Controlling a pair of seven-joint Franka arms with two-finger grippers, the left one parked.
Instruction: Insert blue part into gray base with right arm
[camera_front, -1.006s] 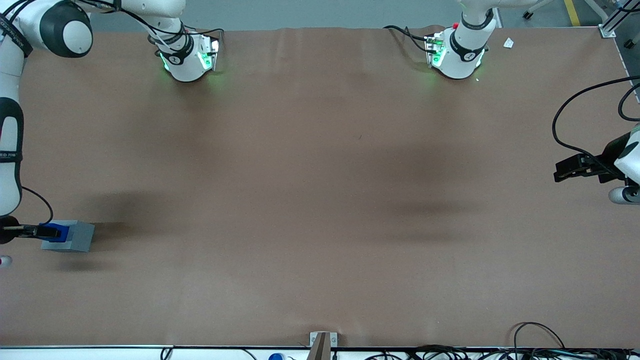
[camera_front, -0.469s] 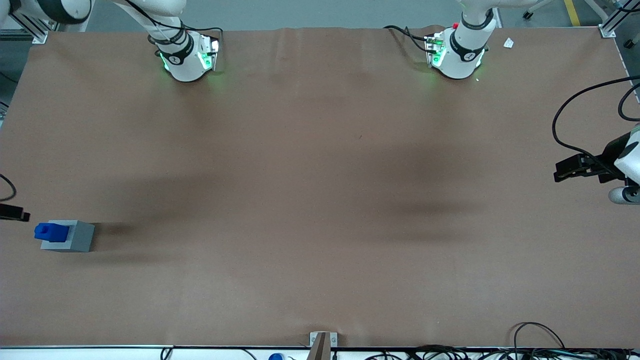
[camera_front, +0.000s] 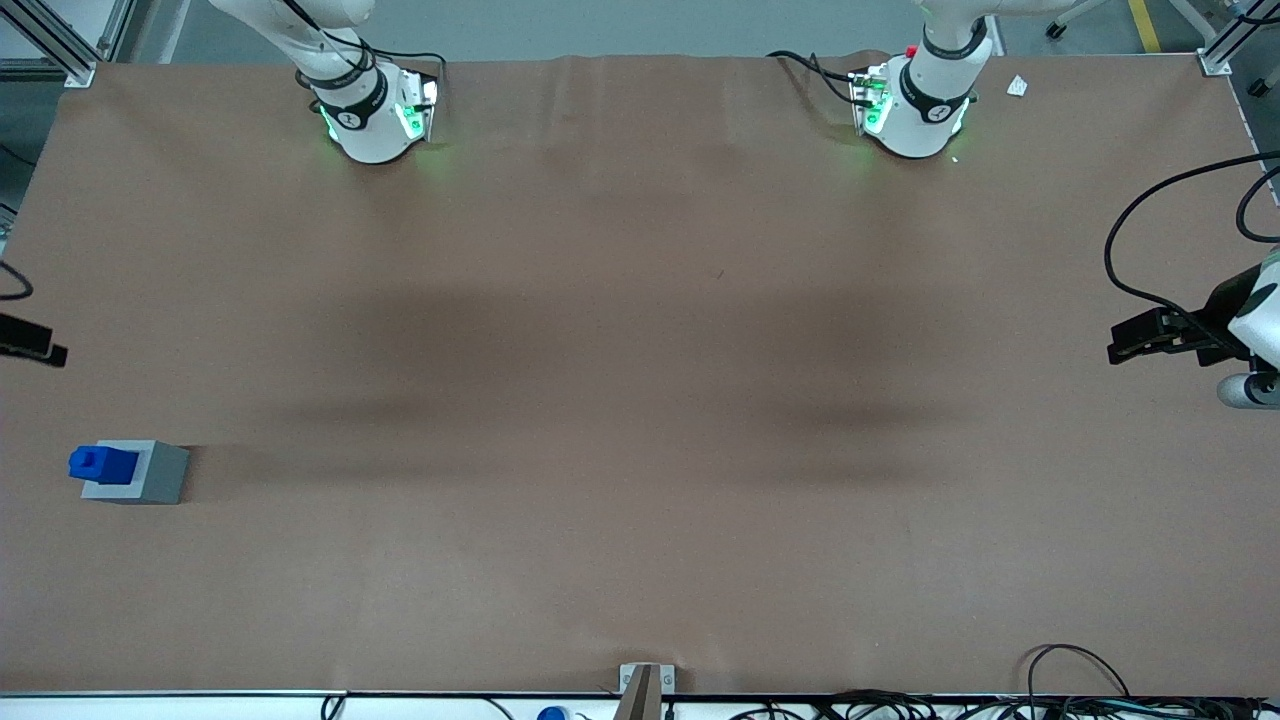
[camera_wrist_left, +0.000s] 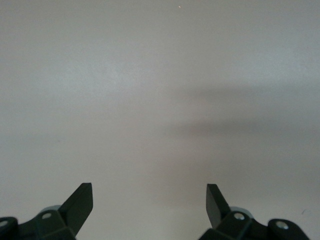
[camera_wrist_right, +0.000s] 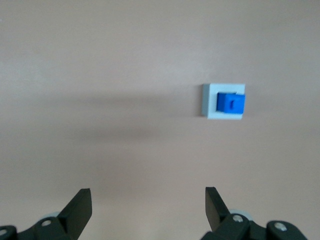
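Since one second ago, I note that the end effector (camera_front: 35, 345) has withdrawn from the blue part (camera_front: 103, 464): it then sat open by the part at the gray base (camera_front: 140, 473); it now shows only at the edge of the front view, farther from the front camera than the base and well apart from it. From the right wrist view I read the end effector (camera_wrist_right: 148, 206) as released, fingers spread wide with nothing between them. The blue part (camera_wrist_right: 231, 103) stands in the recess of the gray base (camera_wrist_right: 210, 101), offset toward one edge of the block and protruding above the top face; both rest on the brown surface (camera_front: 640, 400) at the working arm's end. The base holds the blue part and nothing else. I judge the insertion complete or nearly so; whether the part is fully seated I cannot tell. Any corrective press would require bringing the end effector back toward the front camera and down over the base.
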